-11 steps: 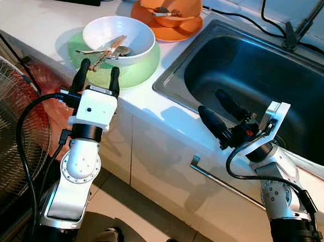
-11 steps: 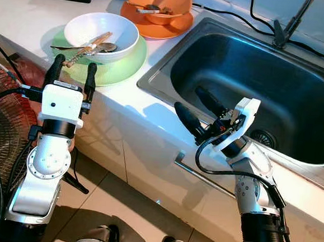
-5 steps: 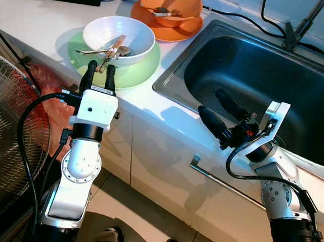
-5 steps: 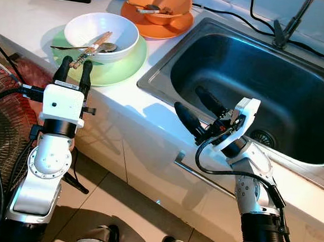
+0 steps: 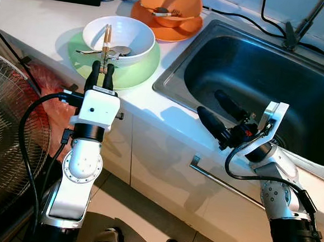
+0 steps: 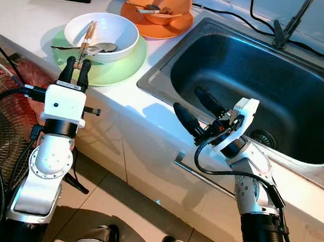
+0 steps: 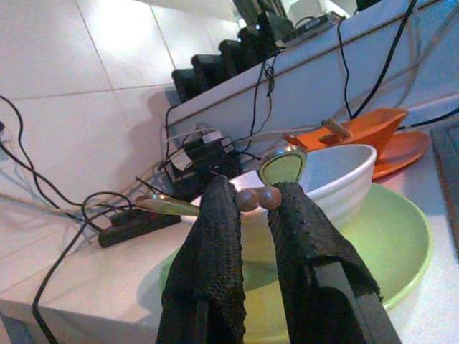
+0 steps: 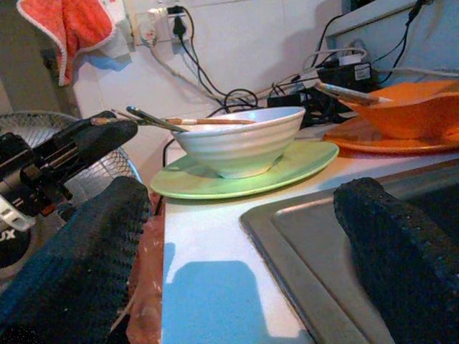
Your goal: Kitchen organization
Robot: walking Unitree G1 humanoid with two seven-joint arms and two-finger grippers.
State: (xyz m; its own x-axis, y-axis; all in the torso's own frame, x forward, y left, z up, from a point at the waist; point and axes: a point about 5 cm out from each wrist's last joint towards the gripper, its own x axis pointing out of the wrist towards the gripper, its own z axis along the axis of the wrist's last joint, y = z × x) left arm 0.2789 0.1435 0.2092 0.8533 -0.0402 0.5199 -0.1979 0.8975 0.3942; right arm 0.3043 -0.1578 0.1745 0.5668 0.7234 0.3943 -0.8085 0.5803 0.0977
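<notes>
The left gripper [image 5: 103, 67] pinches the near ends of the chopsticks [image 5: 106, 38], which reach into the white bowl [image 5: 136, 37] beside a spoon [image 5: 119, 51]. That bowl sits on a green plate [image 5: 138, 70] near the counter's front edge, and an orange bowl [image 5: 185, 2] holding cutlery rests on an orange plate [image 5: 158, 29] at the sink's [image 5: 178, 59] back corner. The right gripper [image 5: 218, 109] hovers with jaws wide over the sink's front rim.

A white ceramic bowl [image 5: 119, 34] is seen on a round pale-green plate [image 5: 138, 68] on the white tabletop [image 5: 41, 19]. A pair of brown wooden chopsticks [image 5: 106, 44] is pinched at its near end by the left gripper [image 5: 101, 74], its fingers [image 5: 91, 77] drawn together, the sticks lying across the bowl's rim beside a metal spoon [image 5: 114, 51]. An orange bowl [image 5: 171, 5] on an orange plate [image 5: 174, 32] is set behind. The right gripper [image 5: 221, 111] is held with fingers spread at the near edge of the stainless steel sink [image 5: 266, 79].
</notes>
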